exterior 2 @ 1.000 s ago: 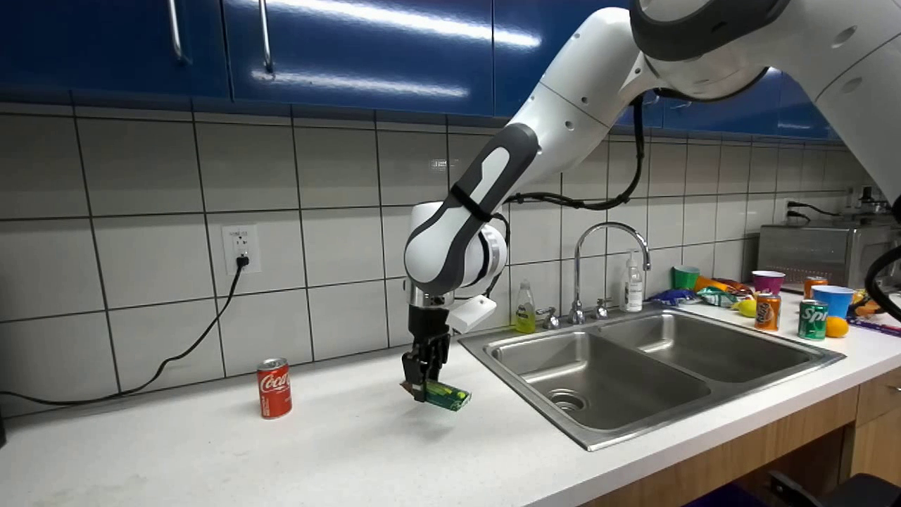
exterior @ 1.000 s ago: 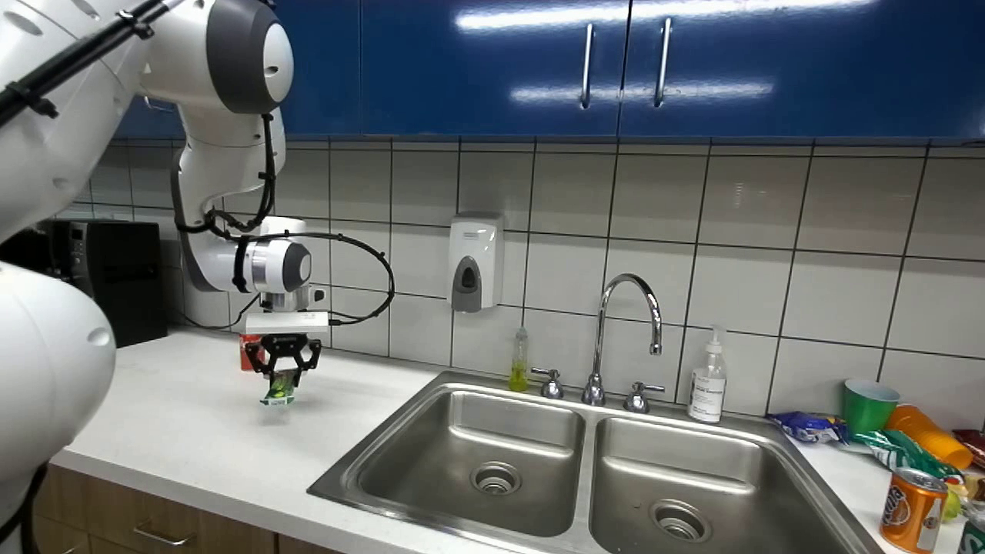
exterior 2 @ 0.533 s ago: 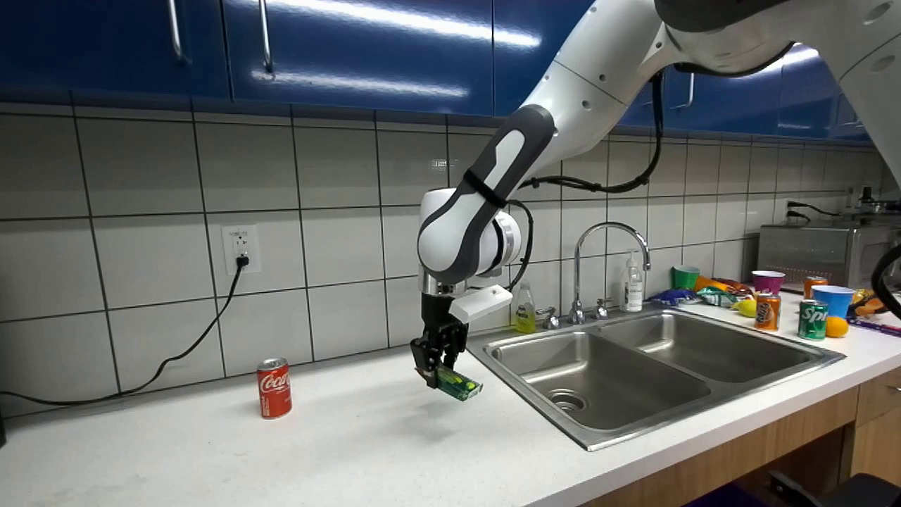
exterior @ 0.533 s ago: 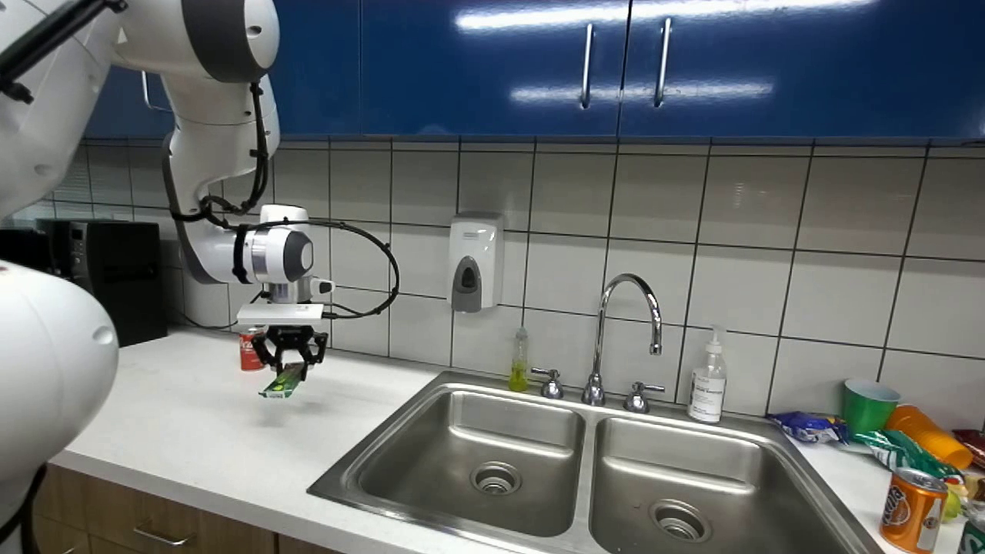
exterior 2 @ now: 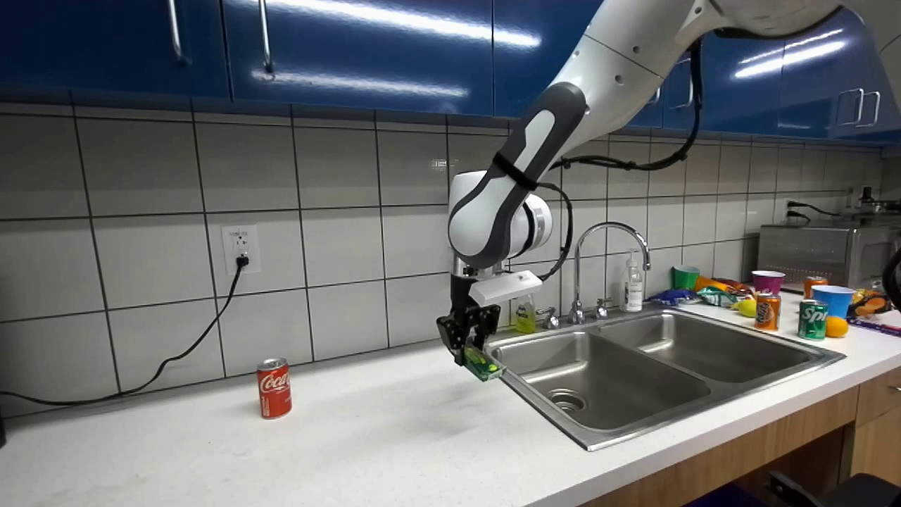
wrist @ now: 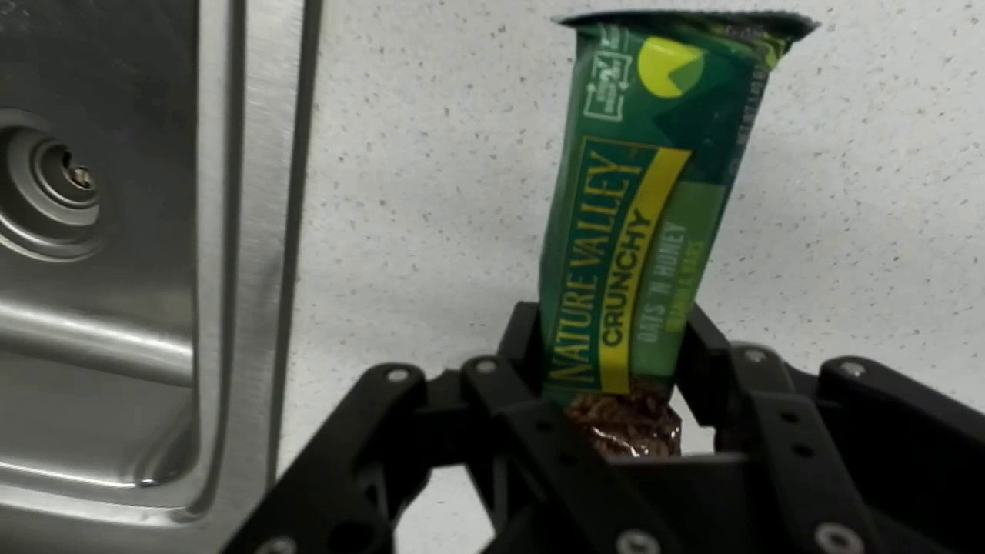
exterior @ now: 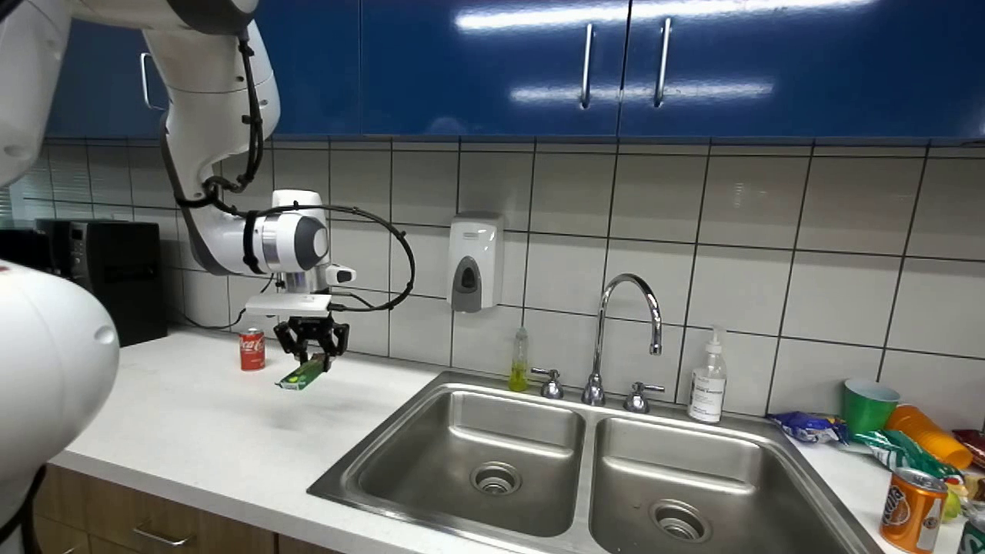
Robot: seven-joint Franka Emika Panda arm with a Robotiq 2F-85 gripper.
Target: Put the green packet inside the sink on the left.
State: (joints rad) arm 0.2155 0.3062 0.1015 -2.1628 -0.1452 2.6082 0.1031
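- Blue cabinets (exterior: 492, 61) run along the top of both exterior views, strips of light mirrored in their doors.
- Below them is a wall of pale tiles (exterior 2: 148, 267), and the white counter (exterior 2: 317, 436) meets its foot; in the wrist view the counter shows fine dark specks.
- The white and grey robot arm (exterior 2: 605, 84) hangs over the counter, bent at its joints.
- The steel sink (exterior: 588, 462) is split into a left basin (exterior: 431, 477) and a right basin (exterior: 692, 477) (part of the left basin shows along the left edge of the wrist view).
- A chrome faucet (exterior: 599, 346) rises from the back of the sink and curves over at the top.
- A white dispenser (exterior: 475, 235) with a grey panel hangs on the tiles.
- The black gripper (wrist: 612, 346) is clamped on the green packet (wrist: 639, 192): in the wrist view its fingers (wrist: 704, 362) press in from both long sides, near one end.
- A pump bottle (exterior: 707, 388) with a white label stands upright behind the right basin, a slimmer bottle (exterior: 519, 369) of yellow-green liquid behind the left.
- A red Coca-Cola can (exterior 2: 274, 389) stands upright on the counter, well apart from the gripper in an exterior view.
- The green packet, printed "Nature Valley Crunchy", is in the air above the counter, near the left basin; in the wrist view a strip of counter shows between it and the sink's rim.
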